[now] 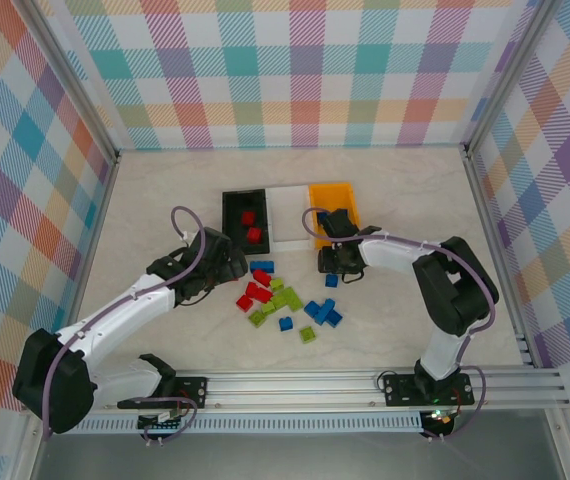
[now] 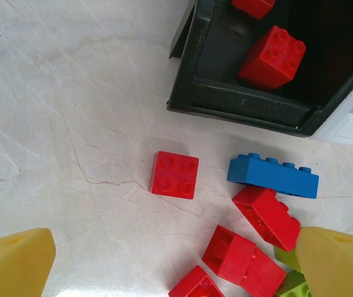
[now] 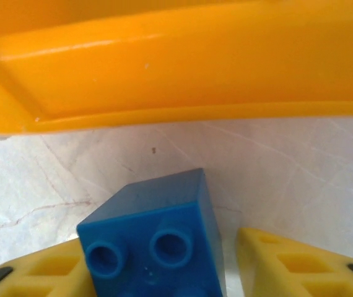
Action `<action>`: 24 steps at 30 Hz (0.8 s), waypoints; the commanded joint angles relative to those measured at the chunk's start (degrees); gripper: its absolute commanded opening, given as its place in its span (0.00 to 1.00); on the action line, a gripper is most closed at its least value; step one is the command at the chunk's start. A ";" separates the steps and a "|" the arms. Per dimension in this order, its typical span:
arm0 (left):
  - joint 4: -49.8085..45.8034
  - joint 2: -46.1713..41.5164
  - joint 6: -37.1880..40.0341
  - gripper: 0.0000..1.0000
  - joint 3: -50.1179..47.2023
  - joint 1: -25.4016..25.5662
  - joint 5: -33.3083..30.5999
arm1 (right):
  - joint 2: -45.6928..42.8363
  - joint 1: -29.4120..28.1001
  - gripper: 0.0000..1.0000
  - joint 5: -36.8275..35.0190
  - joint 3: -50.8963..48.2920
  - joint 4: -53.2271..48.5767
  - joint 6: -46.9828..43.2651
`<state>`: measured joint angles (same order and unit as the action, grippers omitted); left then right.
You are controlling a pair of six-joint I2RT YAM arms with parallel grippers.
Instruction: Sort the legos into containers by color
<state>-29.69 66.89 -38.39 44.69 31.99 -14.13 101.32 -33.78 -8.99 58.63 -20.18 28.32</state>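
Right claw (image 3: 158,260) is straddling a small blue studded plastic brick (image 3: 152,216) on the pale marbled desk (image 3: 288,173), just beside the orange-yellow plastic bin (image 3: 176,68). One finger (image 3: 46,272) is touching it and the other is leaving a sliver of gap, so nothing is clenched yet. Squaring both fingers on its flat sides is looking essential before lifting. Left claw (image 2: 176,247) is hanging released over a red square plastic brick (image 2: 174,174).

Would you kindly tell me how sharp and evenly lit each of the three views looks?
Top external: sharp, evenly lit, soft shadows on the table. Left wrist: loose red bricks crisp, inside of the black bin dark, yellow fingertips softer. Right wrist: blue brick and orange bin slightly soft, very close.
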 commanded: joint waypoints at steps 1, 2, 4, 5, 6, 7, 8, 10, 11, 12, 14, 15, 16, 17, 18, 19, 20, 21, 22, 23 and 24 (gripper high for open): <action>0.77 0.47 -0.76 1.00 -0.88 -0.04 0.25 | 0.51 -0.23 0.43 -0.14 0.88 4.56 -2.17; 0.79 0.48 -0.79 1.00 -0.99 -0.04 0.33 | 0.38 -0.23 0.40 -0.15 0.79 4.86 -2.52; 0.92 0.61 -0.81 1.00 -0.98 0.00 0.83 | -0.64 -0.26 0.33 -0.56 0.38 5.41 -3.15; 0.89 0.60 -0.77 1.00 -0.99 0.00 0.96 | -1.40 -0.28 0.31 -0.75 -0.03 5.77 -3.34; 0.80 0.57 -0.82 1.00 -0.96 0.00 0.97 | -2.51 -0.24 0.28 -0.68 -0.53 6.17 -3.60; 0.85 0.52 -0.81 1.00 -1.00 0.00 1.05 | -3.76 -0.26 0.27 -0.45 -1.02 6.26 -3.70; 0.71 0.38 -0.86 1.00 -1.06 -0.08 1.01 | -4.94 -0.26 0.26 -0.16 -1.35 5.99 -3.75; 0.01 0.11 -1.00 1.00 -0.92 -0.08 0.39 | -8.64 -0.64 0.24 -0.05 -2.53 5.10 -4.05; -0.17 -0.21 -1.04 1.00 -0.88 -0.09 0.33 | -10.52 -0.75 0.24 -0.06 -3.01 4.59 -4.14; -0.34 -0.43 -1.19 1.00 -1.00 -0.09 -0.01 | -13.09 -0.76 0.24 0.03 -3.62 4.18 -4.15; -0.76 -0.75 -1.37 1.00 -1.05 -0.17 -0.67 | -16.53 -0.68 0.25 -0.27 -3.42 3.61 -4.78; -1.14 -0.71 -1.42 1.00 -1.09 -0.17 -1.08 | -17.02 -0.32 0.25 -0.62 -1.81 2.50 -5.24; -1.49 -0.71 -1.52 1.00 -1.11 -0.20 -1.72 | -16.33 0.54 0.25 -0.39 0.51 0.95 -5.67; -1.66 -0.86 -1.80 1.00 -1.32 -0.27 -2.30 | -15.19 1.48 0.25 0.04 2.71 0.05 -5.88; -1.92 -0.96 -1.93 1.00 -1.52 -0.41 -2.73 | -13.19 2.68 0.25 0.16 5.26 -0.75 -6.12; -2.10 -1.13 -2.20 1.00 -1.70 -0.64 -2.92 | -10.94 3.69 0.25 0.23 7.50 -1.19 -6.33; -2.35 -1.37 -2.53 1.00 -1.93 -0.85 -3.22 | -8.54 4.57 0.25 0.33 9.92 -1.47 -6.41; -2.46 -1.46 -2.48 1.00 -2.09 -1.02 -3.19 | -6.40 5.23 0.26 0.16 12.18 -1.59 -6.64; -2.52 -1.58 -2.56 0.99 -2.34 -1.28 -2.92 | -3.83 5.76 0.26 -0.40 14.80 -2.32 -6.82; -2.74 -1.58 -2.53 0.97 -2.49 -1.61 -2.54 | -1.28 6.22 0.27 -0.79 17.33 -3.33 -6.85; -2.82 -1.38 -2.36 0.95 -2.69 -1.82 -2.18 | 0.63 6.58 0.27 -1.08 18.92 -3.85 -6.65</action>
<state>-30.26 66.50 -39.90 43.07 31.18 -15.62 96.99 -28.32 -8.99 74.00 -20.01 22.96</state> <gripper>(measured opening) 0.957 0.332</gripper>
